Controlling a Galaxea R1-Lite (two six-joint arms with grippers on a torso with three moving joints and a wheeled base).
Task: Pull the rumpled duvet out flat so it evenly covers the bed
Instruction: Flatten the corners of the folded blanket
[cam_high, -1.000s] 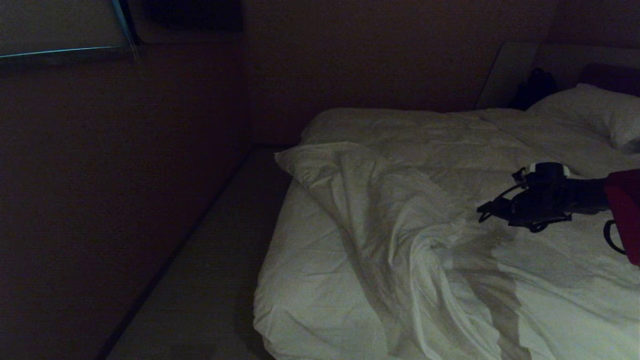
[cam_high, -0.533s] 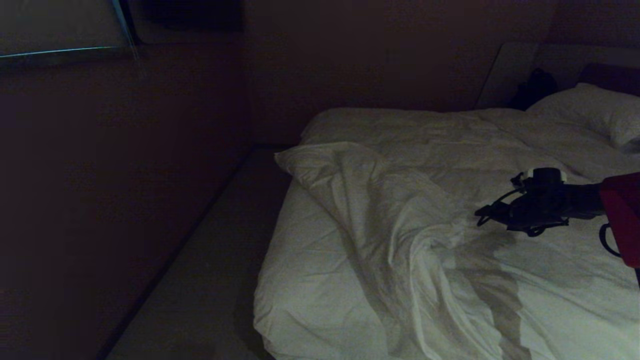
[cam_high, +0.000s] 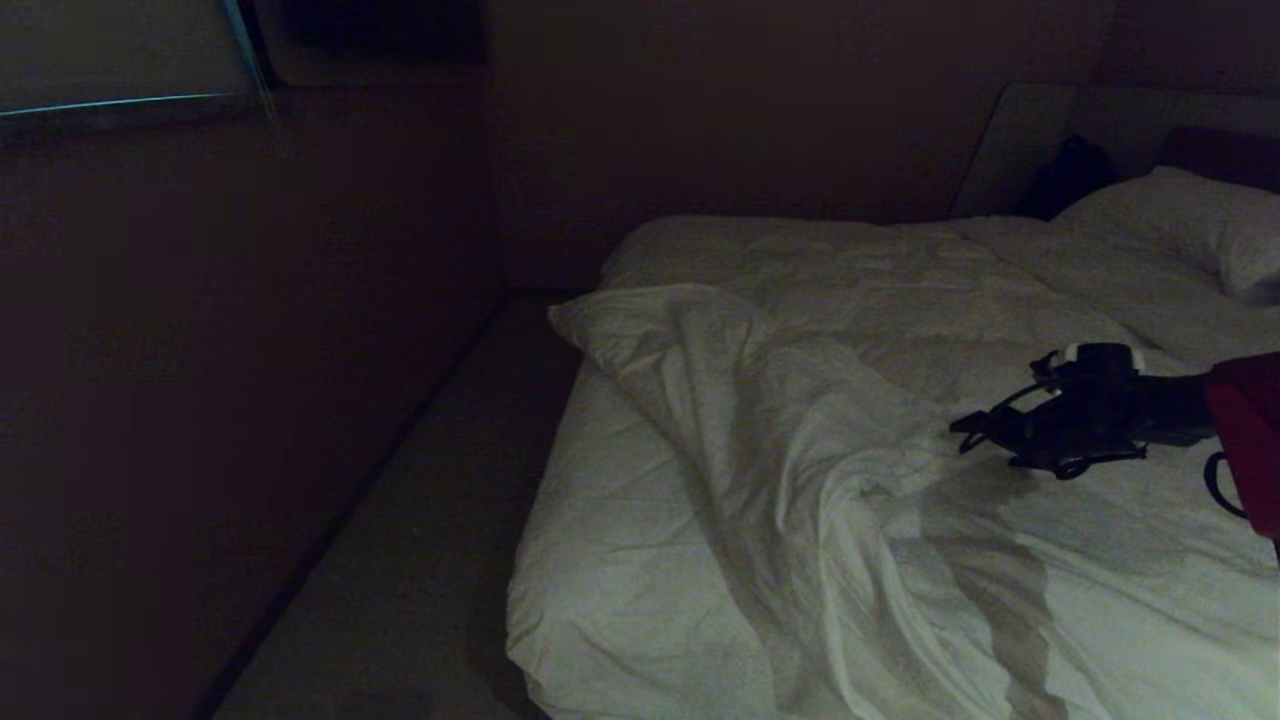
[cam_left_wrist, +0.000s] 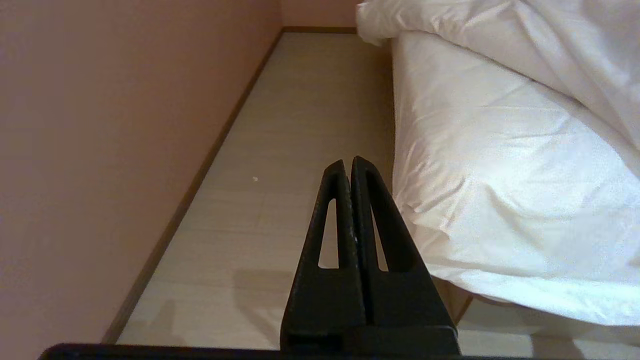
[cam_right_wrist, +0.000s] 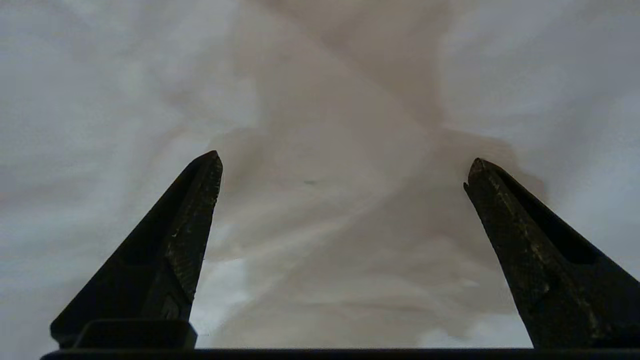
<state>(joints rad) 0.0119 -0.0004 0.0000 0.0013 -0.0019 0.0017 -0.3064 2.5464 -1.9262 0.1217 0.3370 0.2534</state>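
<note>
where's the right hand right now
In the head view the right hand is at the right side, open, above the rumpled duvet near the middle of the bed; its wrist view shows only duvet fabric between the fingers.

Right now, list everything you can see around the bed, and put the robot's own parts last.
duvet: one, white, rumpled, bunched diagonally across the bed.
bed: one, white sheet bare at its near left corner.
pillow: one, white, far right.
dark object: one, black, unidentifiable, beside the pillow.
floor: pale strip between bed and wall.
wall: pinkish, left of the bed.
right gripper: black, open, over the duvet.
left gripper: black, shut, above the floor.
</note>
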